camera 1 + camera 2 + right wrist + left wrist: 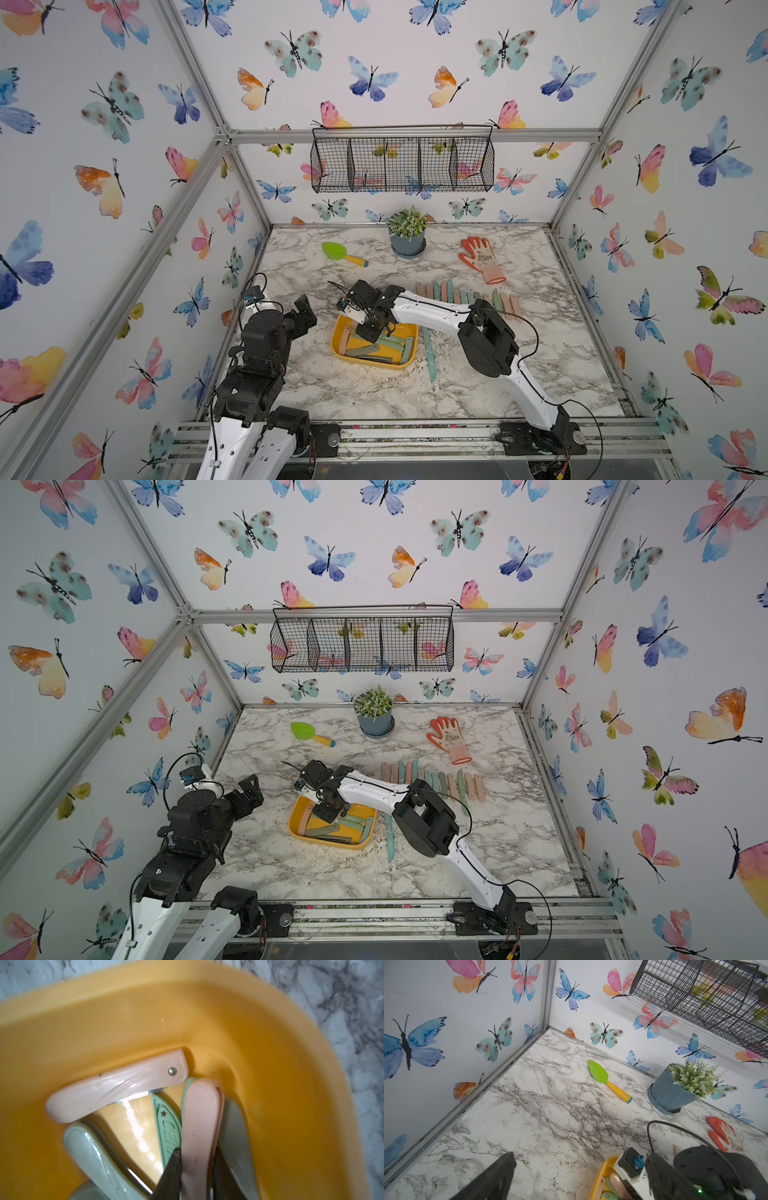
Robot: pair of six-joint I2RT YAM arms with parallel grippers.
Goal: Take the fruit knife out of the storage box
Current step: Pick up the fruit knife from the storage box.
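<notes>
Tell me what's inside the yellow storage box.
The storage box holds folding knives: a pale pink knife by the wall, a mint knife, grey-green knives, and a pink handle pinched by the right gripper. What lies beneath them is covered.

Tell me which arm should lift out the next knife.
Right. The right gripper sits in the box, clamped on a pink knife. The left gripper hangs open beside the box, holding nothing.
</notes>
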